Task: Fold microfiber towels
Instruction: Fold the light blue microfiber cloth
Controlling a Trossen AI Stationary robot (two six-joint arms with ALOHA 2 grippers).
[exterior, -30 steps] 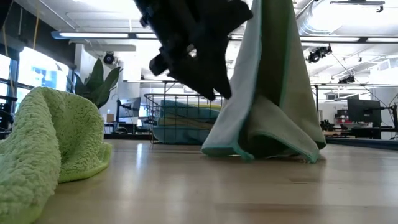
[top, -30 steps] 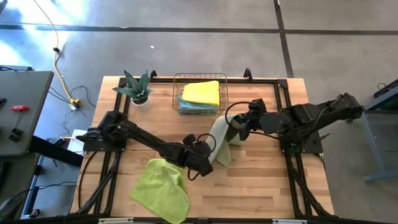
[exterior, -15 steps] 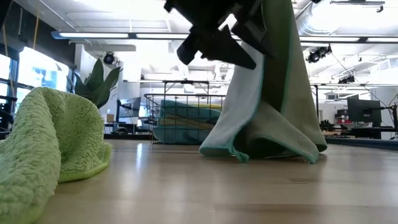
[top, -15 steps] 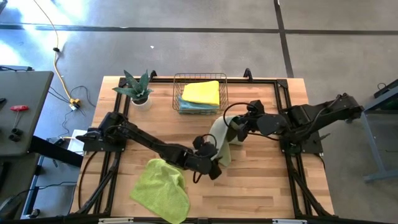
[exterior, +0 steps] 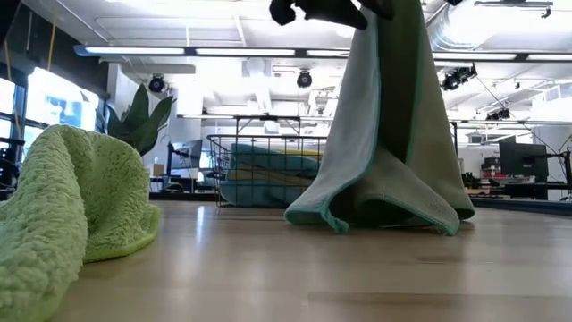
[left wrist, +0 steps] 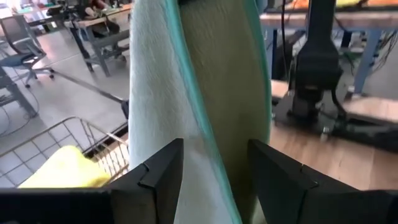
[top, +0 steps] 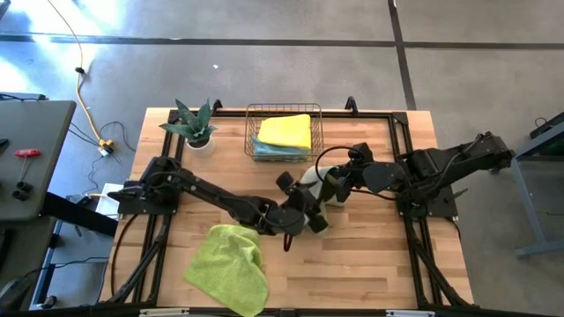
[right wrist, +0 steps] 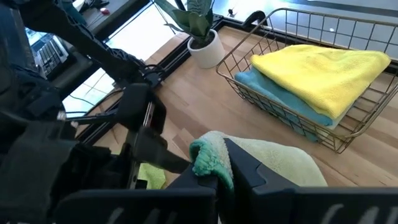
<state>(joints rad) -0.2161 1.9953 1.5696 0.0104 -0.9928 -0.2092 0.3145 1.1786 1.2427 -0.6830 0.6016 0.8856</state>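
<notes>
The hanging towel [top: 310, 187] is dangling mid-table [top: 370, 255], its lower edge resting on the wood. Behind it, by the far edge, the basket [top: 284, 132] is holding two folded towels [top: 285, 131], one stacked on the other. The plant [top: 191, 126] is standing left of the basket. Another towel [top: 229, 266] is lying crumpled at the near edge, left of centre.
</notes>
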